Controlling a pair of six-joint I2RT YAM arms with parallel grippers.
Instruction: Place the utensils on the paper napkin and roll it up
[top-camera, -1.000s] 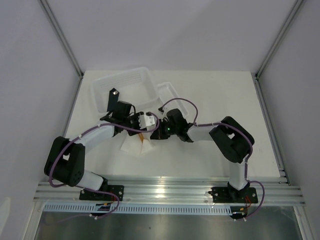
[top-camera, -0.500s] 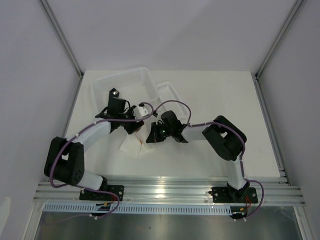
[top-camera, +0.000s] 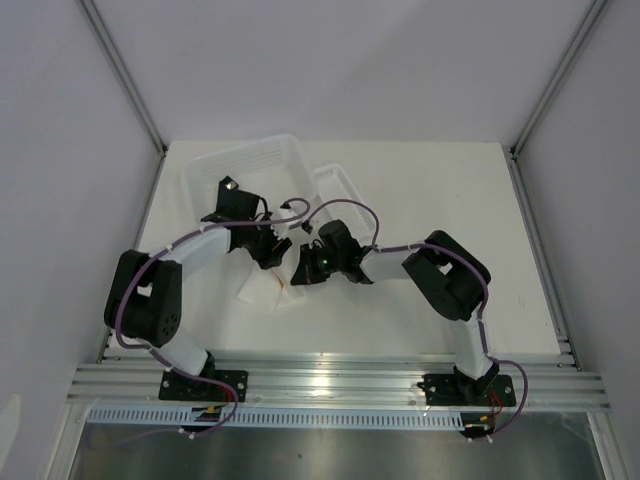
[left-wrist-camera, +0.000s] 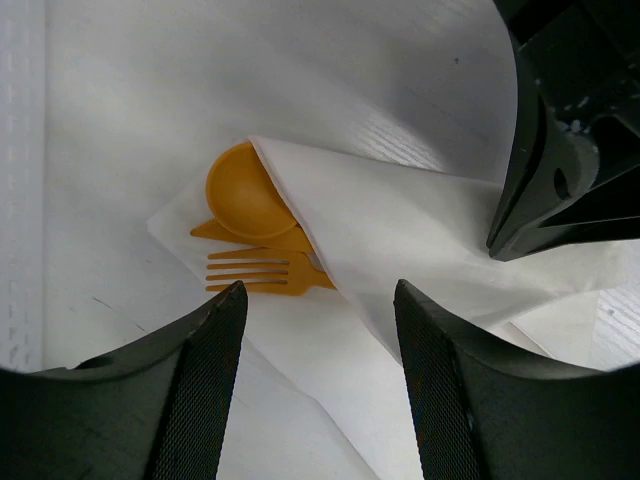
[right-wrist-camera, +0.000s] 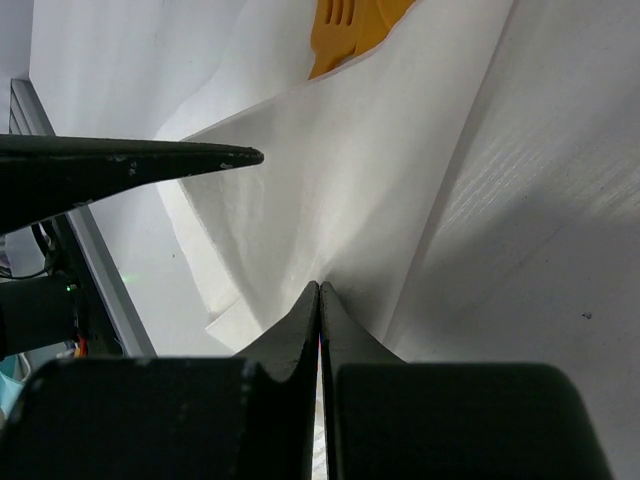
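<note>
Top view: both arms reach to the middle of the desk (top-camera: 420, 320) and meet over the paper napkin (top-camera: 262, 292), which lies on the near side of the white trays (top-camera: 250, 170). The left hand (top-camera: 268, 250) and right hand (top-camera: 300, 272) are almost touching, probably so that one can pin the sheet while the other works the fold. Left wrist view: the left hand is released, with its jaws apart and nothing between them, hovering above the napkin. A flap is folded across the utensils (left-wrist-camera: 255, 235), leaving only the spoon (left-wrist-camera: 240, 190) bowl, the knife blade and the fork (left-wrist-camera: 262, 272) tines showing at the fold's edge. Loading looks done and rolling barely begun. Right wrist view: the right hand is clenched, its tips together on the napkin's crease, seemingly holding the fold flat. I cannot tell whether it nips any paper.
</note>
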